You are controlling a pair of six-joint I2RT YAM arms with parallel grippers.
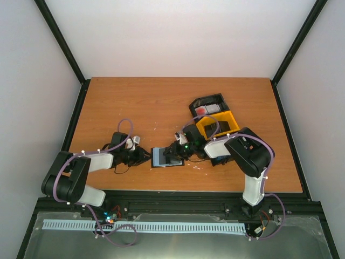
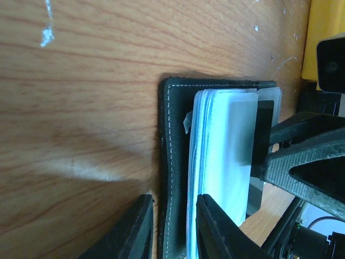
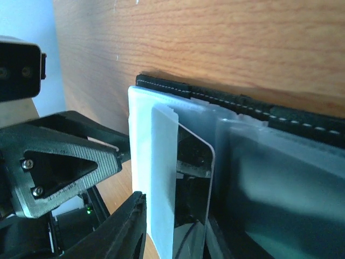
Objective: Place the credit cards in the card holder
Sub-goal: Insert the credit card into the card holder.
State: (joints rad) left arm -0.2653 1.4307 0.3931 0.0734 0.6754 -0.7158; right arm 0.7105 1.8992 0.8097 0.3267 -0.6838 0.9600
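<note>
The black card holder (image 1: 161,158) lies open on the table between my two grippers. In the left wrist view its stitched cover (image 2: 173,162) runs between the fingers of my left gripper (image 2: 174,199), which close on it. A stack of light blue credit cards and clear sleeves (image 2: 221,162) stands against the inner finger. My right gripper (image 1: 173,153) reaches in from the right. In the right wrist view a light blue card (image 3: 161,178) and a dark grey card (image 3: 194,178) stand on edge in the holder (image 3: 269,110) between its parted jaws; both its fingers show.
A joined black tray (image 1: 195,103) and yellow tray (image 1: 204,127) sit behind the right arm. A red-and-white card (image 1: 207,109) lies in the black one. The table's near edge runs just below both grippers.
</note>
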